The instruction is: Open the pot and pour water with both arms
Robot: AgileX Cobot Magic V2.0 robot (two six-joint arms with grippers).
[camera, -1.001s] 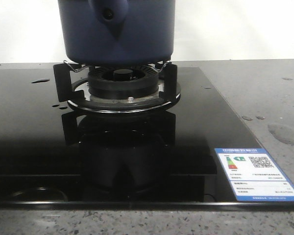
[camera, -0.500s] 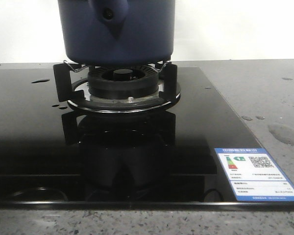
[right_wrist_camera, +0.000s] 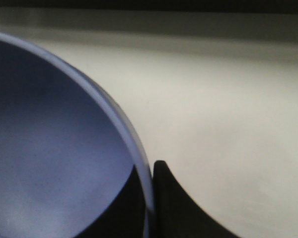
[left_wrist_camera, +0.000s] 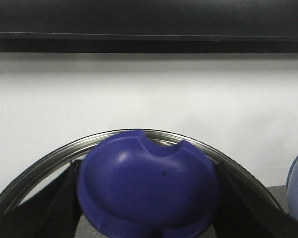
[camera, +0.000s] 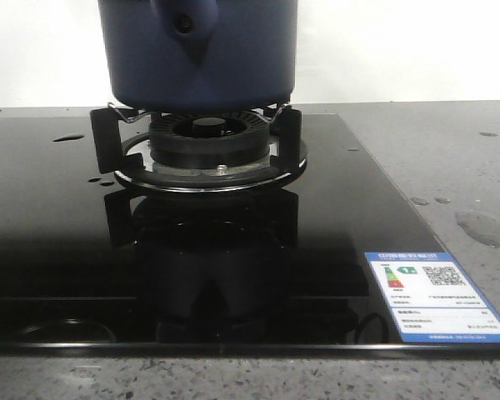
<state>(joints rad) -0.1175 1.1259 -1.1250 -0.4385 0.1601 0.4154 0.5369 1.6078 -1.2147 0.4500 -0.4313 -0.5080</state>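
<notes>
Pot [camera: 198, 54], dark navy, sits on black burner grate [camera: 104, 137] at centre-back of glossy black hob [camera: 58, 250]; stubby knob w/ dark hole [camera: 183, 23] faces fwd. Top of pot cut off in front view.

Water seen only as drops & small puddles: one on hob, left of grate [camera: 69, 137], a bigger one on grey speckled counter [camera: 450, 158] at right [camera: 483, 227].

White-blue energy label [camera: 437, 296] stuck on hob's near right corner.

Left wrist view: left gripper [left_wrist_camera: 144, 233] w/ dark fingers [left_wrist_camera: 59, 208] on both sides of a blue-purple knob [left_wrist_camera: 146, 191], pressed close; metal rim [left_wrist_camera: 49, 161] curves behind it. Seems clamped on that knob.

Right wrist view: blurry. Right gripper [right_wrist_camera: 151, 218]: one dark finger [right_wrist_camera: 174, 203] just beside pale rim of a blue round vessel [right_wrist_camera: 54, 148], other finger not clear. Wide or narrow: cannot tell.
</notes>
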